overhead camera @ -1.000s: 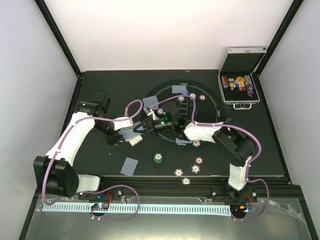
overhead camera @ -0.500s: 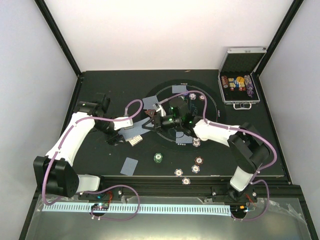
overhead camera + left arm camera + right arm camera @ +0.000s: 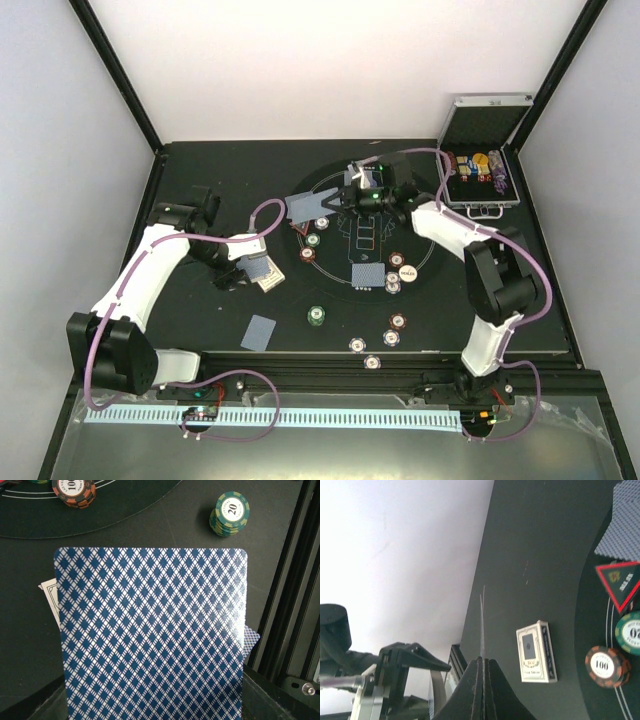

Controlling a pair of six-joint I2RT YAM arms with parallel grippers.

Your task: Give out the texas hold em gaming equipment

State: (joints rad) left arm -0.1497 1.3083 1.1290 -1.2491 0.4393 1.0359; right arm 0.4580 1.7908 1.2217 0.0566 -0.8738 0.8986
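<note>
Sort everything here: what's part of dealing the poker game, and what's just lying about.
Job: card deck, held card, dealt cards, chips, white button, red triangle marker.
Lying about: metal case, card box.

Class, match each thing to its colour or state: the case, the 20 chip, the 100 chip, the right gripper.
Things:
1. case
2. 20 chip
3. 100 chip
4. right gripper

Colour or state:
a. red-brown
b. lid open
c. shut on a card
d. green

Pairs: 1-b; 2-d; 3-a; 4-c
</note>
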